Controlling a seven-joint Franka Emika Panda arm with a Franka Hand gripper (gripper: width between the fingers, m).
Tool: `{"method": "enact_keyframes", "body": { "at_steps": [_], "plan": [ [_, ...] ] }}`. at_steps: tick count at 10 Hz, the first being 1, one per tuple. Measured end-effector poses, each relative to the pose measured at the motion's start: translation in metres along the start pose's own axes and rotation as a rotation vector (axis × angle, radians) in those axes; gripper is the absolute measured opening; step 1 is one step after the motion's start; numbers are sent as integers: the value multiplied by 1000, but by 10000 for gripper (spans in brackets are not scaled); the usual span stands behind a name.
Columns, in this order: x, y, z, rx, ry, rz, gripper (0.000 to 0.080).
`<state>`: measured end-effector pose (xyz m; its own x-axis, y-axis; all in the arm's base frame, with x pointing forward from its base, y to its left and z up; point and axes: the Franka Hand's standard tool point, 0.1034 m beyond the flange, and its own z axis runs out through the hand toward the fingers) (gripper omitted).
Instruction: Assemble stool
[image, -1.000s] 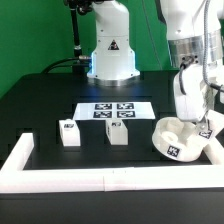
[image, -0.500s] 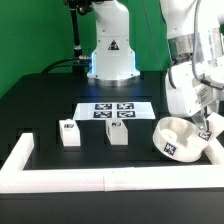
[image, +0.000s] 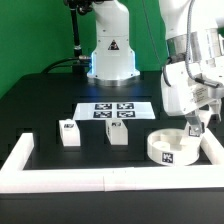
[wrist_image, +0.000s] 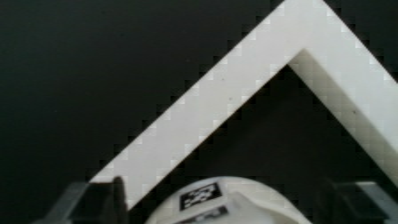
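Hovering gripper (image: 196, 126) spread wide, gripping nothing. Seat (image: 172, 147) flat on table (image: 40, 112), just beneath fingers (wrist_image: 107, 197), between both, touching neither; border wall (wrist_image: 249, 90) corner just beyond.

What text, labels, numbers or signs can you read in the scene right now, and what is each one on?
No words or numbers can be read in either view.
Black triangle warning sign on the white robot base: its symbol is too small to read.
Square black-and-white tags on the marker board, the two leg blocks and the seat: patterns only, no letters.
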<state>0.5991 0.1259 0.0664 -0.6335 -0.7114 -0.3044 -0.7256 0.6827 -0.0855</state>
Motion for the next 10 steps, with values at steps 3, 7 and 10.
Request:
{"method": "enact_keyframes", "body": {
  "at_steps": [3, 7, 10],
  "plan": [
    [-2, -1, -2, 2, -4, -15, 640],
    [-26, -15, -52, 33, -83, -129, 649],
    [-24, -14, -49, 30, -77, -130, 649]
  ]
}}
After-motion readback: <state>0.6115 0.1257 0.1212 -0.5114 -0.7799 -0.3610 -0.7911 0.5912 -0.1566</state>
